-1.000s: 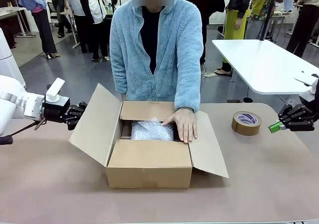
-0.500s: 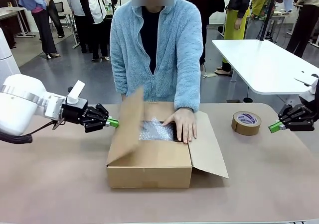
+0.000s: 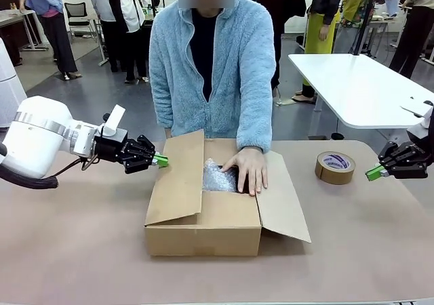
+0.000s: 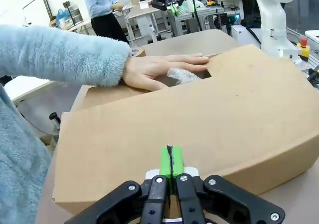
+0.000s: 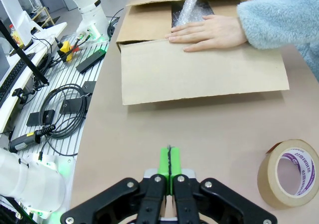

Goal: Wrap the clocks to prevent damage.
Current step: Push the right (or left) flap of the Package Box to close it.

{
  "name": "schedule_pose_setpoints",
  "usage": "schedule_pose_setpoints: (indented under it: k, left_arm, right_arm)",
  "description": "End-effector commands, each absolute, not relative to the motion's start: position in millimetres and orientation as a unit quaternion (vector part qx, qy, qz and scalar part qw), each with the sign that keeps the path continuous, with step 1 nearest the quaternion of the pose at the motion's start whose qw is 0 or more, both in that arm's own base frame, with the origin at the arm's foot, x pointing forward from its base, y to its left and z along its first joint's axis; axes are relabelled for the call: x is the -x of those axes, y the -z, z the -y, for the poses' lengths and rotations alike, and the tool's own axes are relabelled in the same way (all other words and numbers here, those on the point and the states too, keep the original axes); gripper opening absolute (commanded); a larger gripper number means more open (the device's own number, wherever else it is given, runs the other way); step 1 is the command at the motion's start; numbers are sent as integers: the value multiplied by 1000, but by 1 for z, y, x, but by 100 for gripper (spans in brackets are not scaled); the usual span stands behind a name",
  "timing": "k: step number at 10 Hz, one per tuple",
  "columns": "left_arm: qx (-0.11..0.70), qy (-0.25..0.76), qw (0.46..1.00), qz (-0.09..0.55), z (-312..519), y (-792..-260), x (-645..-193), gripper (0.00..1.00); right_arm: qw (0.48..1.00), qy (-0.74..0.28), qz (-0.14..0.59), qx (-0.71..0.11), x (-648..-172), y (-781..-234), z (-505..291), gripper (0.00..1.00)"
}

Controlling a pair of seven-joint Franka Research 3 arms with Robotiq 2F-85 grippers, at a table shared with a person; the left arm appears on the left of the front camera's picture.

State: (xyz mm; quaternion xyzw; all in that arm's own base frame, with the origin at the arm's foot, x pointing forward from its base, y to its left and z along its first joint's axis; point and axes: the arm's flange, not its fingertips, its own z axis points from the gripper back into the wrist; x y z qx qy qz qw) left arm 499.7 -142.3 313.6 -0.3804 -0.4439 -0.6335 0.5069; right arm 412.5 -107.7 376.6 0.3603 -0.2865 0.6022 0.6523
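Front view: brown table (image 3: 81, 251) bears box (image 3: 203, 230) holding wrapped clock (image 3: 215, 177).

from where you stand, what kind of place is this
Probably a robotics lab in an open hall: loose cables and a red stop button sit beside the table, and people stand about near a white table farther off.

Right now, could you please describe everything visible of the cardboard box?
The cardboard box is plain brown, standing on the table. Near flap folded in, right flap spread outward, left flap half raised with the shut left gripper at its outer face. A person's hand rests on top beside a bubble-wrapped bundle inside.
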Motion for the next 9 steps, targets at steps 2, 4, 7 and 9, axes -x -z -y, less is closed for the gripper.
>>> schedule_pose_setpoints:
  k: [2,4,7,9]
  left_arm:
    - [364,634,508,455,151,-294,-500,1]
    - [374,630,515,445,151,-283,-494,1]
    - [408,623,501,441,135,-301,-490,1]
    - [391,621,514,444,143,-303,-500,1]
  right_arm:
    - [647,-605,291,-363,-412,-374,108,1]
    - [647,-605,291,-363,-412,-374,108,1]
    - [647,-605,291,-363,-412,-374,108,1]
    - [647,-605,291,-363,-412,-374,108,1]
